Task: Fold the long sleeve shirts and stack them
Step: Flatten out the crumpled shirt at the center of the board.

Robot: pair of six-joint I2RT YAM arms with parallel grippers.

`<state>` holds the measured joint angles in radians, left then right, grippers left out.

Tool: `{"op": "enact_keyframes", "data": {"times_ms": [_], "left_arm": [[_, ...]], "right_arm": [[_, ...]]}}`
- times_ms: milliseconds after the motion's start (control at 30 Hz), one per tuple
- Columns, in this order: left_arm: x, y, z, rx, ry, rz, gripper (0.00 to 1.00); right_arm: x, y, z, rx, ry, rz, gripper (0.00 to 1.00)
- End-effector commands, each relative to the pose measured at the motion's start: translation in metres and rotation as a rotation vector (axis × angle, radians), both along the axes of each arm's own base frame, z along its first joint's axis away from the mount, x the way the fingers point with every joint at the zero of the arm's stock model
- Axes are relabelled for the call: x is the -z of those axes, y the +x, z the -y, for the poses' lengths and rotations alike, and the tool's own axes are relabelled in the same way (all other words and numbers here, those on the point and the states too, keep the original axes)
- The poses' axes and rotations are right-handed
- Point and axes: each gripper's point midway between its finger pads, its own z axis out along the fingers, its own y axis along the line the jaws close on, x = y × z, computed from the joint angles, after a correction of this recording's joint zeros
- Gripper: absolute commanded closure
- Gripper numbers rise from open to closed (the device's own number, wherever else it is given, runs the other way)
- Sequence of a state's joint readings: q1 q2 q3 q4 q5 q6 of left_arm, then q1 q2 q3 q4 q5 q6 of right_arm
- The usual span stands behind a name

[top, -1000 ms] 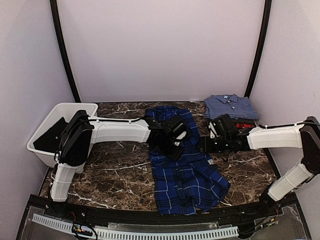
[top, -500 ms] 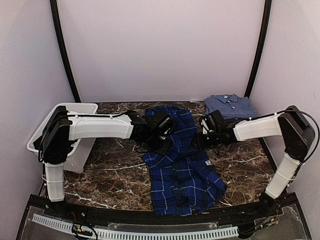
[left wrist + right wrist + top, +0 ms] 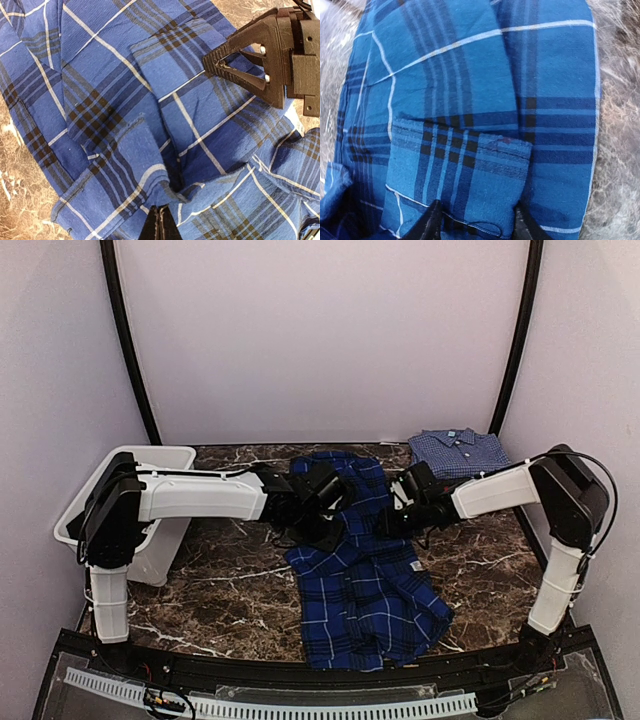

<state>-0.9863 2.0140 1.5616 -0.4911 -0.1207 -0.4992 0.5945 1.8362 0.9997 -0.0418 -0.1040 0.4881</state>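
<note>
The large deep-blue plaid shirt [image 3: 365, 580] lies rumpled across the middle of the marble table [image 3: 220, 580]. My left gripper [image 3: 333, 532] is shut on a pinched fold of that shirt [image 3: 125, 100]; its tips [image 3: 161, 212] meet in the bunched cloth. My right gripper [image 3: 387, 522] is at the shirt's right edge. Its fingers [image 3: 427, 222] stand on either side of a folded cuff [image 3: 470, 165], partly closed and still apart. In the left wrist view the right gripper [image 3: 216, 62] touches that cuff's edge. A lighter blue fine-check shirt [image 3: 460, 452] lies folded at the back right.
A white bin [image 3: 150, 450] stands at the table's left, behind my left arm. Dark curved posts [image 3: 130, 350] and pale walls close in the back and sides. A black rail [image 3: 300, 680] runs along the near edge.
My right gripper has reached left onto the plaid shirt's edge and its jaws have narrowed around the cuff. My left gripper, still shut on the cloth, has dragged the shirt slightly left.
</note>
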Motion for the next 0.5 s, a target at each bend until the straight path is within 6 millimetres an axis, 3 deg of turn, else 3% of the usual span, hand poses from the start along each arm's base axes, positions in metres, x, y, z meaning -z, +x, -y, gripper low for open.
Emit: {"op": "enact_keyframes", "data": {"times_ms": [0,233,467], "left_arm": [[0.000,-0.001,0.000,-0.004,-0.014,-0.008,1.00],[0.001,0.000,-0.001,-0.010,-0.009,-0.009,1.00],[0.000,0.005,-0.010,-0.037,0.011,-0.009,1.00]], "right_arm": [[-0.019,0.013,-0.013,-0.010,0.065,0.042,0.66],[-0.036,0.015,-0.009,0.007,0.056,0.066,0.99],[-0.065,0.020,0.005,0.058,0.017,0.123,1.00]]}}
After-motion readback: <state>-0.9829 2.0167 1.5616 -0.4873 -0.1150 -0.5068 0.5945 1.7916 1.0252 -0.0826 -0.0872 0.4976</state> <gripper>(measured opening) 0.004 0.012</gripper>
